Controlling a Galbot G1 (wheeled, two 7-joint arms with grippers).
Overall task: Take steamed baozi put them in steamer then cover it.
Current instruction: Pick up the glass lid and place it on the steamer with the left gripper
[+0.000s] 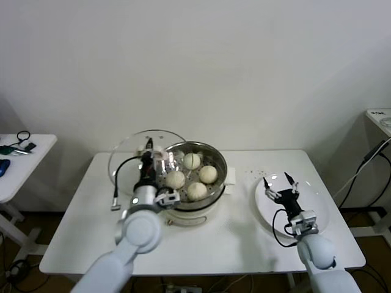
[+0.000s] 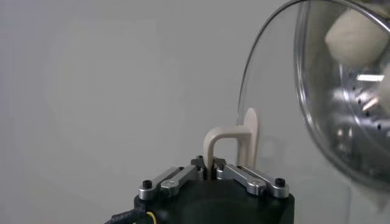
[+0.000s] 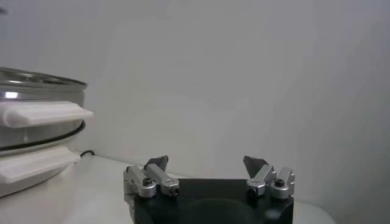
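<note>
Step in hand: covering; all four small round cream-white dough buns (image 1: 192, 177) already lie inside the round shiny stainless-steel steamer basket (image 1: 214, 196).
Left pincer (image 1: 151, 160): clamped tight on the cream-white bar handle (image 2: 226, 141) of the round clear glass lid with metal rim (image 1: 125, 160); lid is held roughly level, at the steamer's left side, not yet seated.
Right pincer (image 1: 279, 180): jaws spread wide, holding nothing, idle over the flat round white plate (image 1: 321, 210), which carries no buns.
Steamer position: middle of the bench, on its cream-white electric pot base (image 1: 192, 215), well apart from the plate.
Next move, judged: centre the lid above the basket rim, lower until rim meets rim, then release the handle.
Risk, judged: a lid lowered off-centre may catch the rim or sit askew.
Surface: white rectangular bench (image 1: 244, 238), plain and flat; black cable (image 1: 124, 174) trails near the left arm.
Room: bare white wall behind; second white side table (image 1: 27, 165) with small items at far left.
</note>
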